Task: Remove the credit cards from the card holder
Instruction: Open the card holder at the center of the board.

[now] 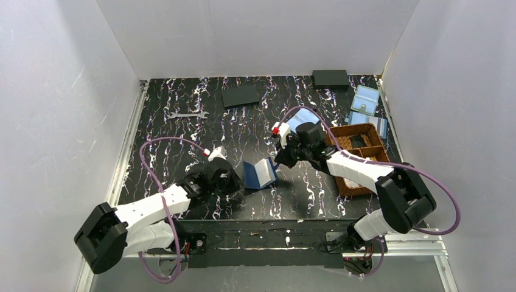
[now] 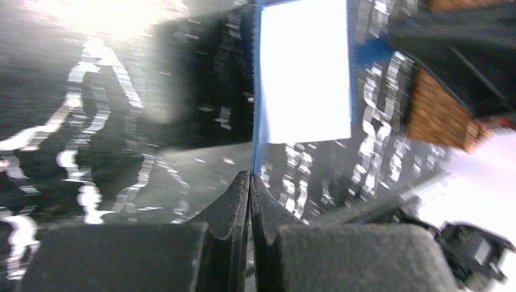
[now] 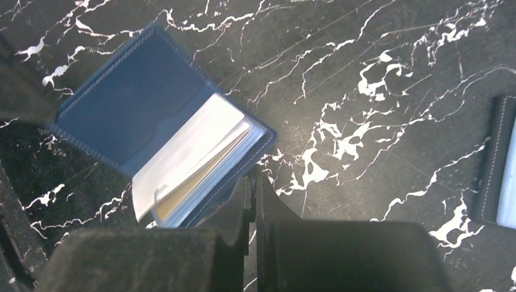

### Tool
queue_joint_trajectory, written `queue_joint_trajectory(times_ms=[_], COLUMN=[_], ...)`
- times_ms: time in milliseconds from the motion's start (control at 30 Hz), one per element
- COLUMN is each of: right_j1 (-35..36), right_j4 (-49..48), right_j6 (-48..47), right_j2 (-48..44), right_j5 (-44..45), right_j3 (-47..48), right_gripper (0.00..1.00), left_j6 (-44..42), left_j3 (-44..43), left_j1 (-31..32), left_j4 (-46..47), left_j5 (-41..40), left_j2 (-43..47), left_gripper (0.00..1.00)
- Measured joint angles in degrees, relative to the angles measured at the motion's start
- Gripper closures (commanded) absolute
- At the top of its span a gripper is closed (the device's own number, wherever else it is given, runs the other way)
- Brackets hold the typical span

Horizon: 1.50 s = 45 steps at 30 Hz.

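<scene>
- My left gripper [image 2: 250, 179] has its fingers pressed together, and the thin navy edge of the card holder [image 3: 131, 106] runs straight down into the tips. I read that as a pinch on one cover, propping it open.
- The card holder sits out on the dark marbled table [image 1: 182, 140], near the middle and between my two arms. It is spread like a book, with the light inner pockets fanned up.
- My right gripper [image 3: 252, 185] is closed too, tips right at the edge of the other cover, just beside the fanned pockets. I cannot tell whether they have caught the cover, a pocket, or nothing at all.
- The credit cards [image 3: 204, 173] are not out yet. I see a tan edge tucked between the pale leaves, and the dark one I cannot pick out from here.
- No loose card shows on the table around the holder.
- My judgement is that opening and bracing is done, but extraction has not begun and both cards are left to pull.
- The brown woven tray [image 1: 352, 127] sits off to my right, apart from the holder.
</scene>
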State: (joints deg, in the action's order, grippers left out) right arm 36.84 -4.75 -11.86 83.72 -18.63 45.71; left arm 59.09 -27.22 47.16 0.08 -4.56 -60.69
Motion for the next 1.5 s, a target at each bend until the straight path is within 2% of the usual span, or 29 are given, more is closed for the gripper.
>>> queue_joint_trajectory(times_ms=[233, 400, 567, 600, 633, 700, 833, 900, 1000, 1067, 1167, 1300, 1500], right_j1=[-1.4, -1.9, -2.3, -2.3, -2.3, -2.3, -2.3, -2.2, -1.0, 0.2, 1.3, 1.3, -0.9], right_j4=[2.2, 2.3, 3.0, 3.0, 3.0, 3.0, 2.4, 2.4, 2.8, 3.0, 2.9, 1.7, 1.0], right_j6=[-0.3, -0.5, -0.8, -0.8, -0.8, -0.3, 1.5, 2.1, 1.7, 1.1, 1.3, 2.0, 4.1], right_j2=[1.8, 1.8, 1.8, 1.7, 1.5, 0.7, -2.6, -4.0, -4.5, -4.5, -4.5, -4.5, -4.1], right_j5=[0.3, -0.7, -8.6, -9.8, -11.1, -13.6, -18.5, -20.3, -20.3, -19.4, -18.8, -17.1, -11.0], right_j3=[-0.2, -0.2, -0.3, -0.3, -0.4, -0.6, -0.6, 0.0, 2.0, 2.8, 2.8, 2.1, 0.9], right_gripper=[0.99, 0.99, 0.99, 0.99, 0.99, 0.99, 0.99, 0.99, 0.99, 0.99, 0.99, 0.99, 0.99], left_j6=[-1.1, -1.3, -1.6, -1.7, -2.3, -3.7, -6.0, -6.5, -6.6, -6.2, -4.5, -1.9, -0.9], left_j3=[-3.8, -5.1, -7.7, -7.6, -7.4, -5.8, -1.9, -0.4, 0.7, 1.9, 3.3, 4.3, 5.9], left_j1=[-4.2, -4.7, -5.5, -5.5, -5.6, -5.6, -5.8, -5.8, -5.9, -6.2, -6.4, -6.4, -6.4], left_j4=[-9.1, -9.1, -8.8, -8.7, -8.5, -8.2, -7.5, -6.8, -5.7, -3.5, 0.1, 4.8, 9.4], left_j5=[-3.1, -3.4, -2.9, -2.8, -2.4, -0.9, 3.3, 4.5, 6.1, 7.9, 11.0, 15.3, 17.8], left_j2=[-13.5, -15.3, -18.3, -18.1, -17.7, -15.5, -5.2, 2.6, 13.2, 19.0, 20.8, 14.0, 5.1], left_gripper=[1.0, 1.0, 1.0, 0.97, 0.88, 0.65, 0.39, 0.28, 0.23, 0.23, 0.32, 0.36, 0.34])
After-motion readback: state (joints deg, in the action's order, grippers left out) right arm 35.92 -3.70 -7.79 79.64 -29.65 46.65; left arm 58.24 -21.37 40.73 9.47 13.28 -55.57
